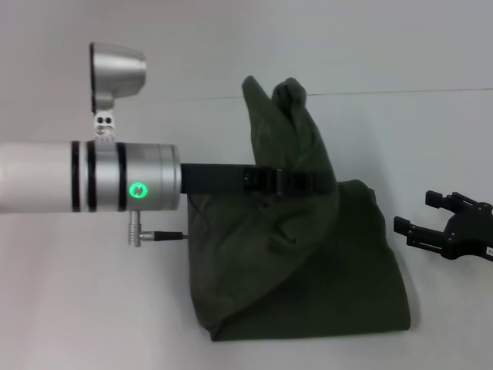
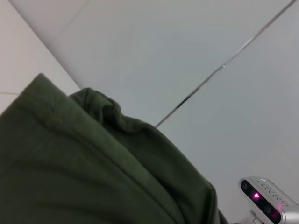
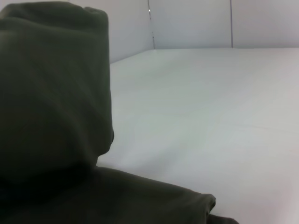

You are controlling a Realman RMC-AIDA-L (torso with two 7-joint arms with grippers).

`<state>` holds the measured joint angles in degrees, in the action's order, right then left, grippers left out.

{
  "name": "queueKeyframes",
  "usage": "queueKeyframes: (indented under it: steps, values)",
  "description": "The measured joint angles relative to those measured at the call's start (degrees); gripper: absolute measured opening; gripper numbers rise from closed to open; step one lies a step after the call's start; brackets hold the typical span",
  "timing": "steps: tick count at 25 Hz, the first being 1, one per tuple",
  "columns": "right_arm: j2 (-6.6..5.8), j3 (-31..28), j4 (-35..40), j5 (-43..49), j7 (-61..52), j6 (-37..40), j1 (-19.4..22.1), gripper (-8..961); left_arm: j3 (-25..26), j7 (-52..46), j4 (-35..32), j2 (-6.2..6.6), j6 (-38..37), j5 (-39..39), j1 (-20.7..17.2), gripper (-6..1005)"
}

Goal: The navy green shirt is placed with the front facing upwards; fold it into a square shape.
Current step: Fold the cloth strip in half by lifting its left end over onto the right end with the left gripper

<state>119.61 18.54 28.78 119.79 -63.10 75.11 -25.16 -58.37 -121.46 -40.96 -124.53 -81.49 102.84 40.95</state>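
Left gripper (image 1: pixel 308 182) is out over the middle of the dark green shirt (image 1: pixel 323 270), its dark jaws lying across a raised peak of cloth; they look closed on that cloth, holding it up off the bench (image 1: pixel 92 308). Right gripper (image 1: pixel 451 223) sits off to the right, just beside the shirt's edge, jaws spread and empty. The shirt is already a bunched, partly folded block on the bench, one flap standing tall toward the far side. My read: carry that flap across and lay it flat, low and slow, so the lower layers don't drag, then let go only once edges line up. The head view shows the whole bundle and both arms; the left wrist view shows the lifted fold's crest against a pale background, and the right wrist view shows the flap's tall side and a flat corner.
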Motion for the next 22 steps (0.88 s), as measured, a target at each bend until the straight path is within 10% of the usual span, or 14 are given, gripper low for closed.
queueKeyframes:
  steps: [22]
  values:
    - [0.03, -0.5, 0.0, 0.0, -0.2, -2.1, -1.1, 851, -9.4, 0.3, 5.3, -0.08, 7.1, -3.2, 1.1, 84]
